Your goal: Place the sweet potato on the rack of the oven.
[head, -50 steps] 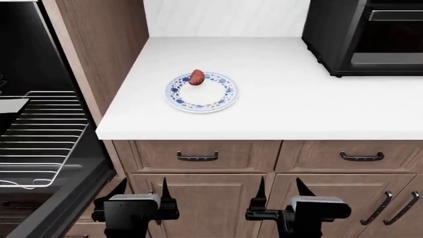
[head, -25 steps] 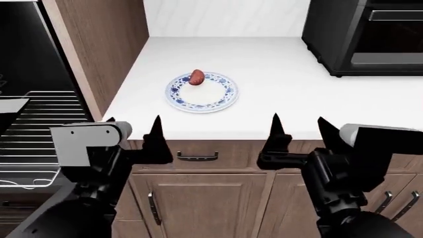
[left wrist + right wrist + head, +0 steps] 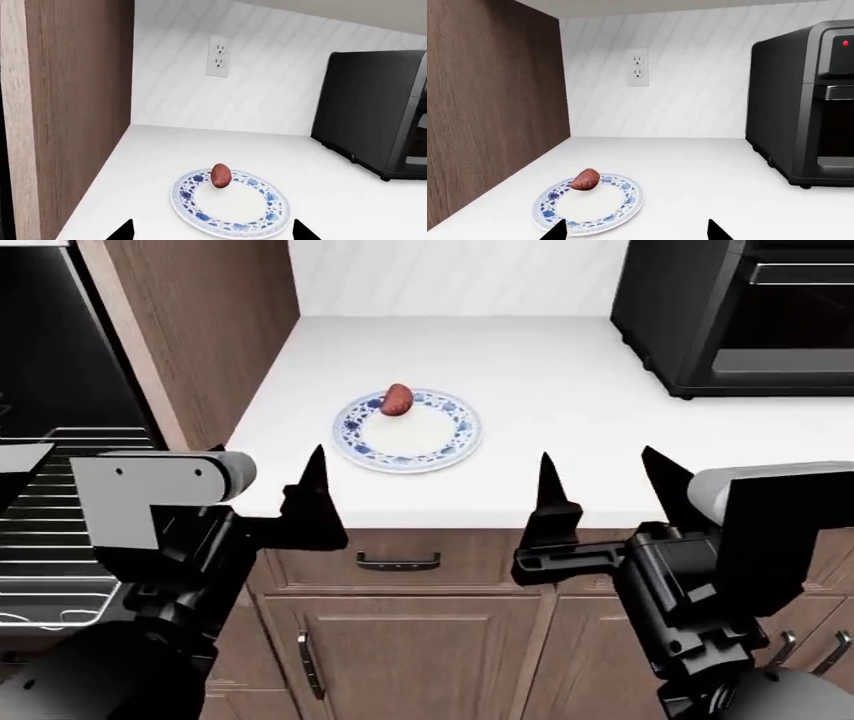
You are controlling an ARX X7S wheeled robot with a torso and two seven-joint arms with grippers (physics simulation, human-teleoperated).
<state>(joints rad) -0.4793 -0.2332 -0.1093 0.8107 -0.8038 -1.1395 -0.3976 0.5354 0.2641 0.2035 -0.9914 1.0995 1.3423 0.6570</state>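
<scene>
We see the sweet potato (image 3: 396, 399) on the far rim of the blue-patterned plate (image 3: 441, 445) on the white counter (image 3: 561, 380); both grippers (left (image 3: 267, 480), right (image 3: 597, 485)) hover nearer us, jaws apart, empty; the oven's rack (image 3: 54, 530) sits left.

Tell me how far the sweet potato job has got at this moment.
Early stage. The sweet potato lies untouched on the plate. Left gripper and right gripper are open, empty, short of the counter. Grasping and placing on the oven rack remain.
</scene>
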